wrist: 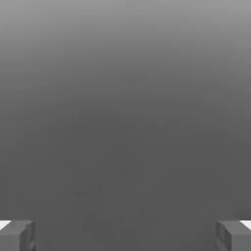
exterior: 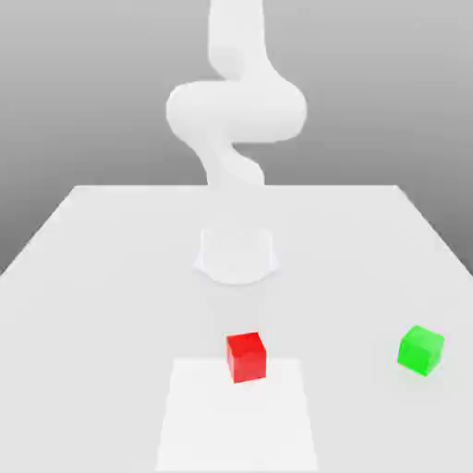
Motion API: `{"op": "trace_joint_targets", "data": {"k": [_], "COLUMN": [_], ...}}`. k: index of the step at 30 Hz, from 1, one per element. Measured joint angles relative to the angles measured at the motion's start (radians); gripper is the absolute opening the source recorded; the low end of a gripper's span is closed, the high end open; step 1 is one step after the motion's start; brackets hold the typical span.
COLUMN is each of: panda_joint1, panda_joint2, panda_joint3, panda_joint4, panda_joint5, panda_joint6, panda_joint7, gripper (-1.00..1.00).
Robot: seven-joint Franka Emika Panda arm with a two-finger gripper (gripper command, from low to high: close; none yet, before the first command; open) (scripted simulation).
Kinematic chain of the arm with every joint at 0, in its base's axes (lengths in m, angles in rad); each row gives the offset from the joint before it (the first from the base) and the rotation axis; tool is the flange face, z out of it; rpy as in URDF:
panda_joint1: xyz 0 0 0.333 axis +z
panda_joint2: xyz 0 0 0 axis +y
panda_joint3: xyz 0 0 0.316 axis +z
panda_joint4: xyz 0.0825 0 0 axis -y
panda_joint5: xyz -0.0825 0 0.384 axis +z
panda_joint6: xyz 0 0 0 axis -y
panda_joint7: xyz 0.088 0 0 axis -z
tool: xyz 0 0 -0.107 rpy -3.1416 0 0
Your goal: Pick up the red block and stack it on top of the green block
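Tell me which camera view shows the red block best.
The exterior view. There the red block sits whole on the white table, with its top and front faces visible, and the green block lies apart toward the exterior view's right. The hand view gives grey background and the two open fingers, with nothing between them.

On the counter (exterior: pixel 92 277), you have bare surface all around the red block (exterior: pixel 247 357); nothing crowds it. The green block (exterior: pixel 421 349) sits well apart at its three o'clock. The arm's base (exterior: pixel 236 254) stands at twelve o'clock. Between the pincer (wrist: pixel 125 236) fingers (wrist: pixel 18 235), spread wide, nothing blocks you.
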Motion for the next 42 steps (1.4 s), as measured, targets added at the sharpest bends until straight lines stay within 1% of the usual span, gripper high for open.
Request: {"op": "trace_joint_targets", "data": {"k": [12, 16, 18, 23, 24, 31, 39, 42], "panda_joint1": [0.048, 0.064, 0.069, 0.054, 0.05, 0.047, 0.045, 0.112], "panda_joint2": [0.348, 0.507, 0.651, 0.871, 0.901, 0.906, 0.643, 0.628], "panda_joint3": [-0.027, -0.035, -0.034, -0.009, -0.005, -0.003, -0.005, 0.03], "panda_joint4": [-0.391, -0.53, -0.564, -0.555, -0.551, -0.551, -0.587, -0.553], "panda_joint5": [-0.014, -0.015, -0.006, 0.02, 0.022, 0.018, -0.001, 0.005], "panda_joint6": [0.286, 0.41, 0.521, 0.704, 0.729, 0.733, 0.506, 0.458], "panda_joint7": [-0.112, -0.159, -0.183, -0.209, -0.21, -0.206, -0.195, -0.282], "gripper": [0.0, 0.0, 0.0, 0.0, -1.0, -1.0, -1.0, -1.0]}}
